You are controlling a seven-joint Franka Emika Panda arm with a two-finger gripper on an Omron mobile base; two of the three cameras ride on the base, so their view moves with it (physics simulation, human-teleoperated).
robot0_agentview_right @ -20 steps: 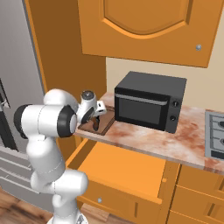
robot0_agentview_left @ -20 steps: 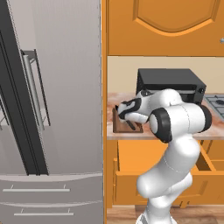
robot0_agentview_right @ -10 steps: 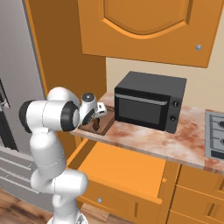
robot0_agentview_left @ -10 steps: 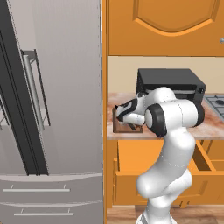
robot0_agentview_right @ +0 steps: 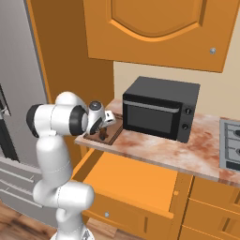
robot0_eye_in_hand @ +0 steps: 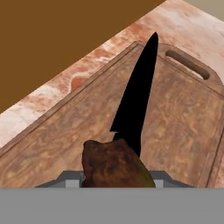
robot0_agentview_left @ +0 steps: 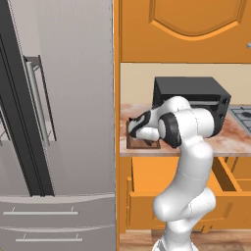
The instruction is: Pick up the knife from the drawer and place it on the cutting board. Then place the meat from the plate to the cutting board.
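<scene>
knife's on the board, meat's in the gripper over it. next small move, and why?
Probably lower a little and open the jaws. In the hand view the meat sits between the gripper tips, directly over the cutting board, with the knife already lying on the wood. Releasing slightly to the side of the blade would likely keep the meat off it.

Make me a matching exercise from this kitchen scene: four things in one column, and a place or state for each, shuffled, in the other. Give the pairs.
Things:
1. knife
2. meat
3. drawer
4. microwave

Places or states:
A. pulled open below the counter
B. lying flat on the cutting board
C. held in the gripper above the board
D. standing on the counter beside the board

Pairs: 1-B, 2-C, 3-A, 4-D
</scene>
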